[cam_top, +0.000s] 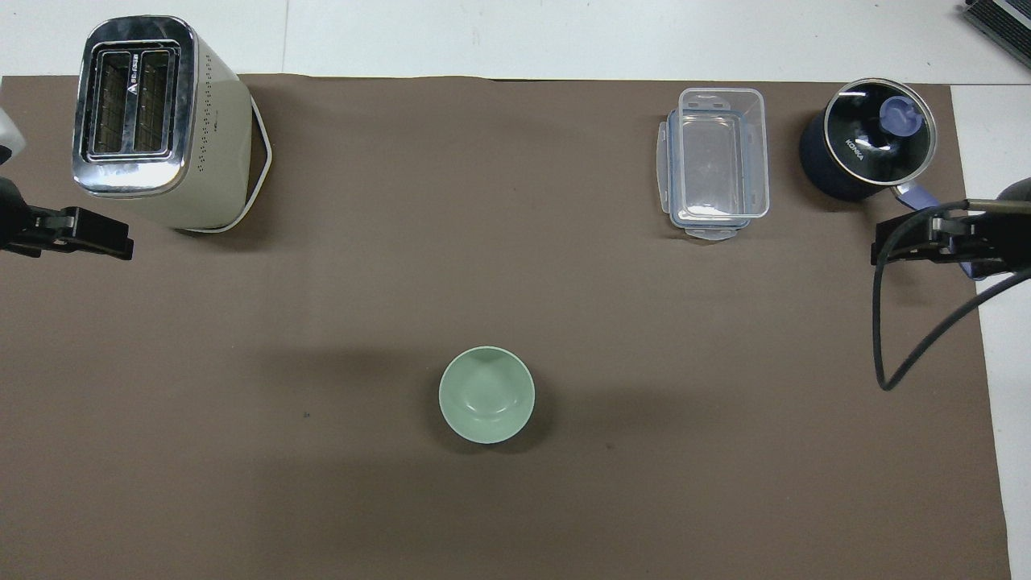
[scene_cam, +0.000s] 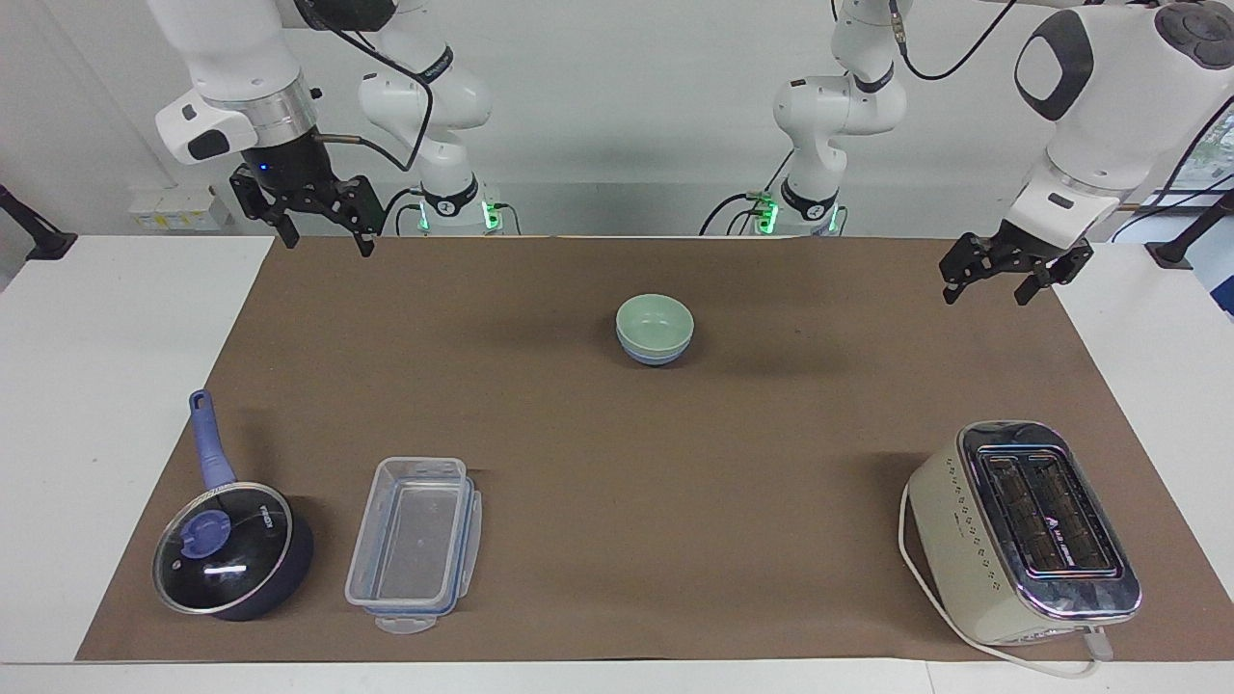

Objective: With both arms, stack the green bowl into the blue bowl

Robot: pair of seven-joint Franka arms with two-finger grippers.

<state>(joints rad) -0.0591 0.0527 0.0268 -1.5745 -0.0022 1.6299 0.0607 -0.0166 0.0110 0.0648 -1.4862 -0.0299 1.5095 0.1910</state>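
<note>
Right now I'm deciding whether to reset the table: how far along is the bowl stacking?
Done: the green bowl sits nested in the blue bowl, only a blue band showing beneath it. In hand: nothing; the left gripper and right gripper are open and empty, raised over the mat's edges at their own ends of the table. Left: nothing visible.

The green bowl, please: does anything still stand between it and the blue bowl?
No. The green bowl already sits nested in the blue bowl, and both the left gripper and right gripper hang open and empty, apart from the stack.
</note>
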